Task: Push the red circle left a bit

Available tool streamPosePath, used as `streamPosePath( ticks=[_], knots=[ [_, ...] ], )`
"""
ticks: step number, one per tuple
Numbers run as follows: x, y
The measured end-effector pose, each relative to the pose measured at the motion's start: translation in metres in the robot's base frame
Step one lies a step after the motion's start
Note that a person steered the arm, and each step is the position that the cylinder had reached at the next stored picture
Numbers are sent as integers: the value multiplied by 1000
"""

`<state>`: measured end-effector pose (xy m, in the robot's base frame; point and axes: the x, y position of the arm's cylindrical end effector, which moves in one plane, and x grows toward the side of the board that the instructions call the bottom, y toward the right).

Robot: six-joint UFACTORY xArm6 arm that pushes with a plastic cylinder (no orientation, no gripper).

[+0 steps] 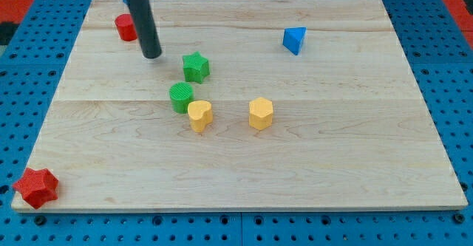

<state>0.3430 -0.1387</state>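
Note:
The red circle [125,27] sits near the board's top left corner. My tip [151,55] rests on the board just right of and below the red circle, a short gap apart. The rod rises from the tip toward the view's top and partly hides the red circle's right edge. The green star [196,66] lies to the right of my tip.
A green circle [180,97], a yellow heart [199,115] and a yellow hexagon [260,113] cluster mid-board. A blue triangle [294,39] sits at the top right. A red star [35,186] sits at the bottom left corner of the wooden board [332,165].

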Motion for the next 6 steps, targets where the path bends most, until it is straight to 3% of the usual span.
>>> streamPosePath(
  ticks=[2,3,6],
  knots=[
    [-65,-1],
    [-76,-27],
    [-38,-72]
  ],
)
